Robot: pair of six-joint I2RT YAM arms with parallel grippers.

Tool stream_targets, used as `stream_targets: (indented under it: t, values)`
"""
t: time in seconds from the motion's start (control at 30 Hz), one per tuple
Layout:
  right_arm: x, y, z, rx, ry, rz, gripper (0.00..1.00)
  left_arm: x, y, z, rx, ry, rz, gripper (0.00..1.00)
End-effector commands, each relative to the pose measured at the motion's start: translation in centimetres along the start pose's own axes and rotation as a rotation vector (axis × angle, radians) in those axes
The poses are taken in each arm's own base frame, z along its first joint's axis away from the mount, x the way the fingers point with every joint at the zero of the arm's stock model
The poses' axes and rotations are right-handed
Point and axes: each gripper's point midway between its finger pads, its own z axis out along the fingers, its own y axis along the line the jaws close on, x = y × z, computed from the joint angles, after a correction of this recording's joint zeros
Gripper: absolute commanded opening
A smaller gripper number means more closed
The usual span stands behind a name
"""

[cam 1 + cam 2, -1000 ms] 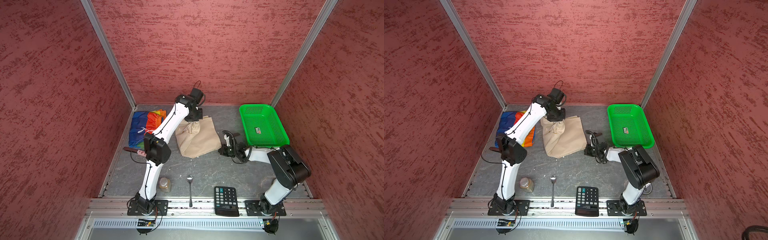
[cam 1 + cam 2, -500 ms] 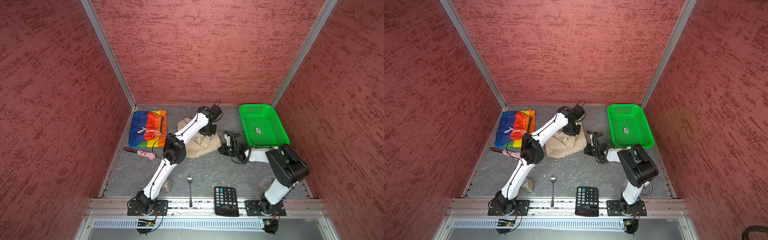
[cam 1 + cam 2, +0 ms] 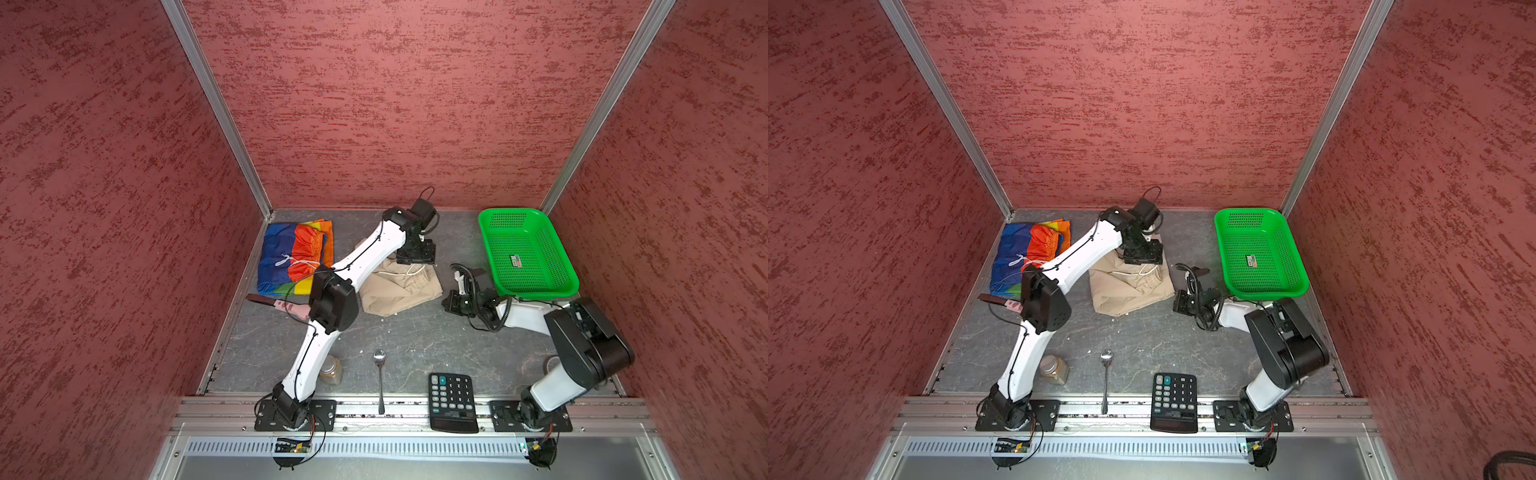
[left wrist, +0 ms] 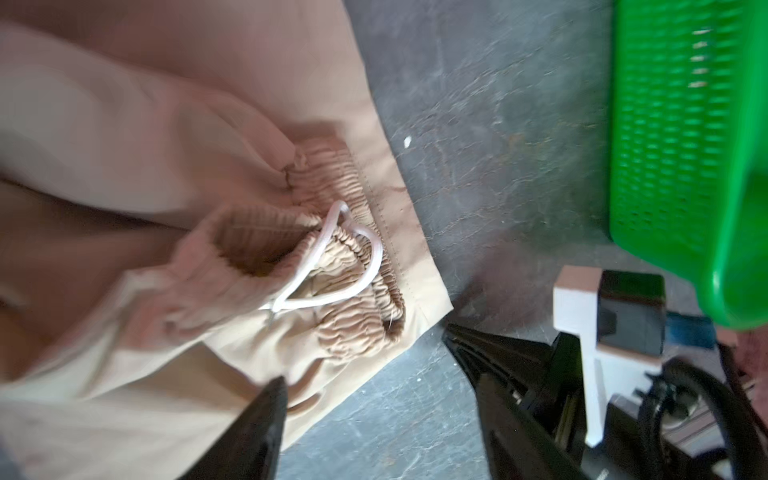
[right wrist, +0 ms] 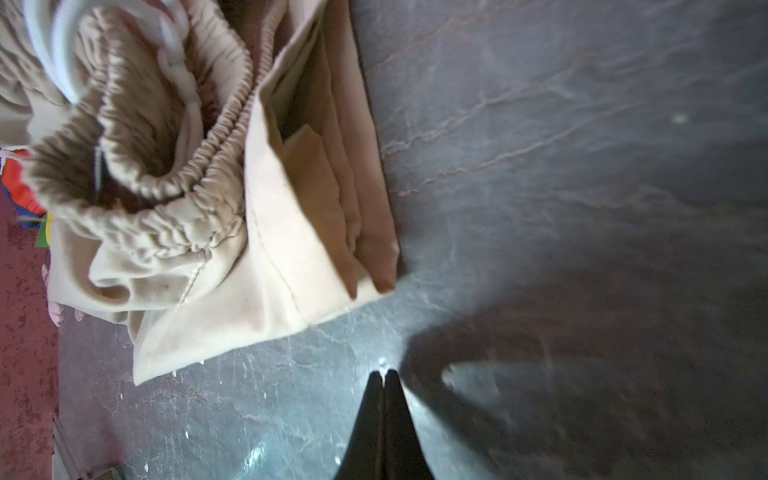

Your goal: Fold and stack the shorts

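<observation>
My left pincer (image 4: 365, 353) spread, empty, above waistband corner of beige shorts (image 3: 399, 286). My right pincer (image 5: 383, 376) pressed together, empty, low over bare table between beige shorts and basket (image 3: 540, 292). Beige shorts bunched, roughly folded, near basket on its left. Rainbow shorts (image 3: 291, 257) well apart from basket, beyond beige pair. I judge beige cloth soft, light, thickish; layers slide, so pinch all layers at hemmed corner, not drawstring (image 4: 380, 253). Rainbow cloth thin, probably slick: bite deep.

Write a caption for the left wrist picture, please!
Open left fingers hover over a corner of the beige shorts, near the basket.
</observation>
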Motion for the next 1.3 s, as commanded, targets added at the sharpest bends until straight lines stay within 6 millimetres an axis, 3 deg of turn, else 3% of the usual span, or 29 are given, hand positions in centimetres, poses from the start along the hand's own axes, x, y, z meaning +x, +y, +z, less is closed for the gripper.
stream_targets:
  t: [0.0, 0.07, 0.13, 0.23, 0.33, 0.5, 0.73, 0.8, 0.9, 1.0, 1.03, 1.17, 1.27]
  values:
    - [-3.5, 1.9, -3.0, 0.026, -0.092, -0.093, 0.06, -2.2, 0.7, -6.7, 0.04, -0.219, -0.02, 0.5]
    - [-5.5, 5.1, -3.9, -0.044, -0.125, -0.226, 0.3, -0.9, 3.7, -7.4, 0.026, -0.229, -0.084, 0.48]
    - [-7.2, 6.9, -4.1, -0.029, -0.145, -0.325, 0.47, 0.6, 6.4, -6.9, 0.048, -0.201, -0.166, 0.48]
    - [-8.8, 8.9, -2.6, -0.029, -0.131, -0.426, 0.65, 3.4, 10.3, -5.1, 0.081, -0.14, -0.303, 0.48]
    - [-9.5, 11.1, -0.5, -0.066, -0.11, -0.509, 0.7, 5.2, 12.8, -3.6, 0.081, -0.117, -0.373, 0.5]
    - [-9.9, 13.9, 2.3, -0.159, -0.075, -0.581, 0.7, 6.4, 13.4, -0.5, 0.101, -0.059, -0.397, 0.57]
    - [-9.7, 14.7, 5.7, -0.196, -0.005, -0.619, 0.7, 7.9, 14.4, 3.9, 0.076, 0.023, -0.424, 0.57]
    - [-10.2, 14.2, 6.7, -0.167, -0.005, -0.613, 0.69, 8.7, 14.9, 5.0, 0.058, 0.052, -0.435, 0.57]
    - [-11.2, 13.7, 8.0, -0.141, -0.026, -0.591, 0.56, 10.0, 15.3, 6.6, 0.048, 0.096, -0.447, 0.55]
    - [-12.9, 13.2, 8.6, -0.135, -0.062, -0.538, 0.1, 11.4, 15.5, 7.7, 0.036, 0.138, -0.451, 0.53]
    - [-13.4, 13.1, 8.7, -0.139, -0.072, -0.526, 0.0, 11.8, 15.6, 8.0, 0.031, 0.148, -0.448, 0.53]
    - [-16.1, 12.0, 8.4, -0.127, -0.139, -0.455, 0.0, 13.0, 16.3, 8.6, 0.006, 0.178, -0.456, 0.52]
    - [-18.2, 9.9, 8.1, -0.077, -0.189, -0.376, 0.0, 13.1, 16.3, 8.8, 0.004, 0.179, -0.451, 0.52]
